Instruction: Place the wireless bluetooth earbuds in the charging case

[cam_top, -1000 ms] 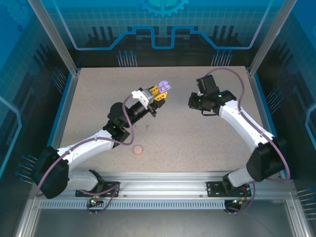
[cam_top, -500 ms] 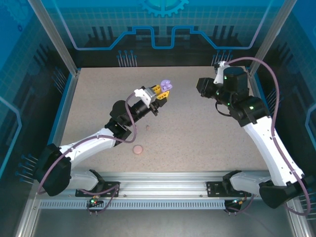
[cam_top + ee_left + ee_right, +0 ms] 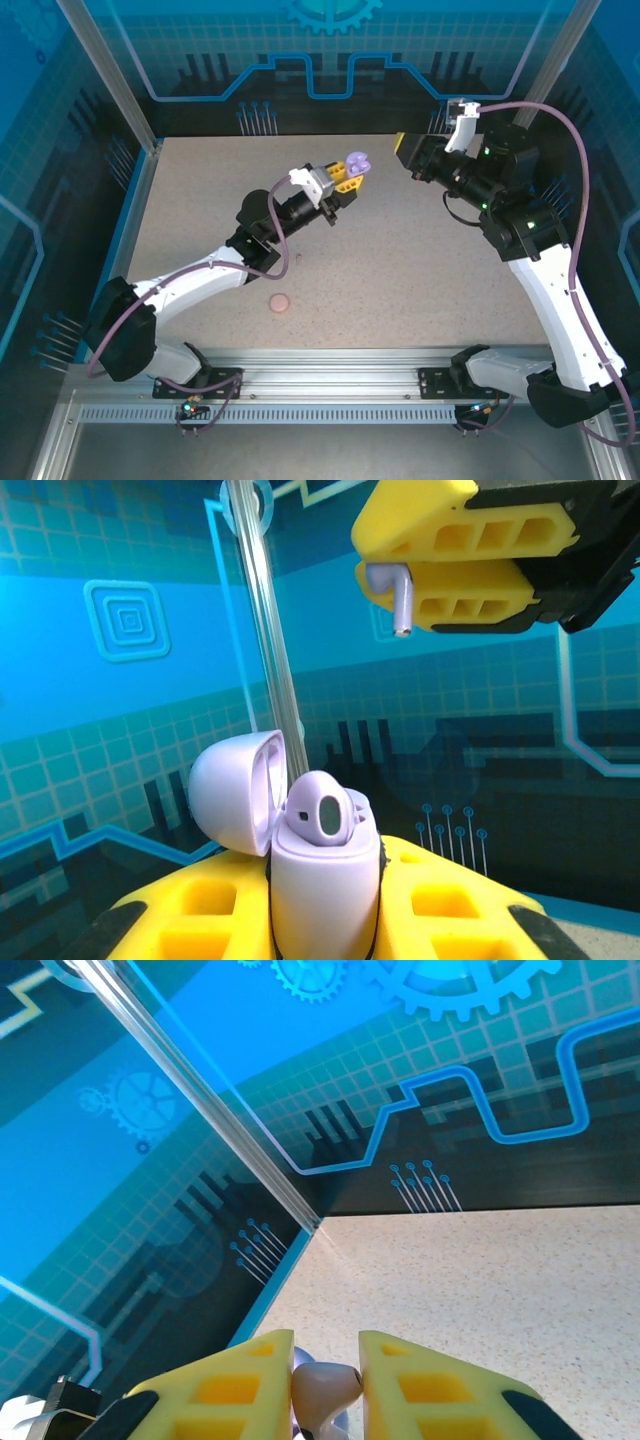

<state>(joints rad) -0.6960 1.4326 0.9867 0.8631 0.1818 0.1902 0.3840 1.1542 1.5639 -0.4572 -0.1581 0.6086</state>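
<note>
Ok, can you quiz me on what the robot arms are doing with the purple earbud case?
1. True or false: the lilac case in the left gripper has its lid shut.
2. What does the right gripper hold? A) a lilac earbud B) a pink case C) nothing
3. Fill in: the round pink case lies on the ____.
Key: 1 false; 2 A; 3 table.
</note>
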